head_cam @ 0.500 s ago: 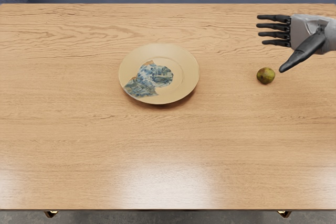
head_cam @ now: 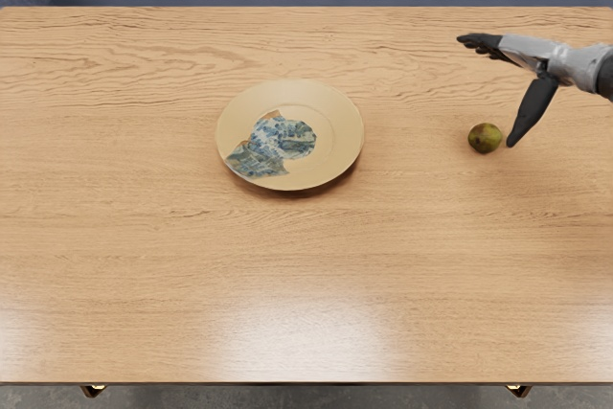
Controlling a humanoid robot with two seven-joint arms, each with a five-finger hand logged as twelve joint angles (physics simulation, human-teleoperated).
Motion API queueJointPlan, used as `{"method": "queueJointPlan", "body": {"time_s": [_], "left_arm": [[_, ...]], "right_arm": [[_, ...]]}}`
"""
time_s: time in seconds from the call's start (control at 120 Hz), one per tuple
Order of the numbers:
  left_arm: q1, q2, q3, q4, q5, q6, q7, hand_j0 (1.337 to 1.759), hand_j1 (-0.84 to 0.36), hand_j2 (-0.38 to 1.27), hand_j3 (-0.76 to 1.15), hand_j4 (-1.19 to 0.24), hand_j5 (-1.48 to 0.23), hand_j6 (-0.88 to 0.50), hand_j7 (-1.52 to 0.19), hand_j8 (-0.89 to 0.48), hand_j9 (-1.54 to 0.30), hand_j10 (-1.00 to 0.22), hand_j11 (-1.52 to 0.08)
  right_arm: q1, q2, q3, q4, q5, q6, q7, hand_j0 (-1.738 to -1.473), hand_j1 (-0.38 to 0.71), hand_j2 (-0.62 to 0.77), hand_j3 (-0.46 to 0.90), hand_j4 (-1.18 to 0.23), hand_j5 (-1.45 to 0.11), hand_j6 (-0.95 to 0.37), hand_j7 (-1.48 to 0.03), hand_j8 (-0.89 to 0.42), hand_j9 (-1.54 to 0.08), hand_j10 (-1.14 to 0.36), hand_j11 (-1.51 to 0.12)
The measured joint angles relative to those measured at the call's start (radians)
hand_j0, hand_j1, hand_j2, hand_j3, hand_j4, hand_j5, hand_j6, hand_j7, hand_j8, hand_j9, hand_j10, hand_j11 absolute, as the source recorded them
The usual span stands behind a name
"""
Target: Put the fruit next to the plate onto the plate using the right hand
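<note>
A small green-brown fruit (head_cam: 485, 137) lies on the wooden table (head_cam: 306, 265), well to the right of a tan plate (head_cam: 335, 112) with a blue and white pattern in its middle. My right hand (head_cam: 508, 83) reaches in from the right edge, above and just right of the fruit. Its fingers (head_cam: 484, 42) stretch out flat to the left and the thumb (head_cam: 530, 112) points down beside the fruit. The hand is open and holds nothing. The fruit lies apart from the thumb tip.
The table's far edge runs along the top, with blue-grey floor behind it. Bare wood lies between the fruit and the plate.
The right hand has rolled so that its spread fingers now appear edge-on, and the thumb has swung down closer to the fruit. Fruit and plate have not moved.
</note>
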Motion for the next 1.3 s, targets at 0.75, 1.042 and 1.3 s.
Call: {"method": "queueJointPlan", "body": {"time_s": [0.75, 1.042, 1.3], "left_arm": [[0.000, 0.000, 0.000, 0.000, 0.000, 0.000, 0.000, 1.658, 0.34, 0.00, 0.00, 0.00, -0.01, 0.00, -0.01, 0.00, -0.01, 0.00, -0.01], [0.000, 0.000, 0.000, 0.000, 0.000, 0.000, 0.000, 1.658, 0.34, 0.00, 0.00, 0.00, -0.01, 0.00, -0.01, 0.00, -0.01, 0.00, -0.01], [0.000, 0.000, 0.000, 0.000, 0.000, 0.000, 0.000, 1.658, 0.34, 0.00, 0.00, 0.00, -0.01, 0.00, -0.01, 0.00, -0.01, 0.00, -0.01]], "right_arm": [[-0.035, 0.120, -0.268, -0.103, -0.216, -0.374, 0.094, -1.658, -0.03, -0.05, 0.00, -0.27, -0.35, -0.28, -0.35, -0.27, -0.35, -0.27, -0.35], [-0.065, 0.170, -0.268, -0.170, -0.207, -0.441, 0.089, -1.658, -0.01, -0.05, 0.00, -0.29, -0.37, -0.29, -0.37, -0.29, -0.37, -0.29, -0.37], [-0.089, 0.214, -0.268, -0.236, -0.206, -0.448, 0.089, -1.658, 0.02, -0.06, 0.00, -0.32, -0.41, -0.32, -0.41, -0.32, -0.41, -0.32, -0.41]]}}
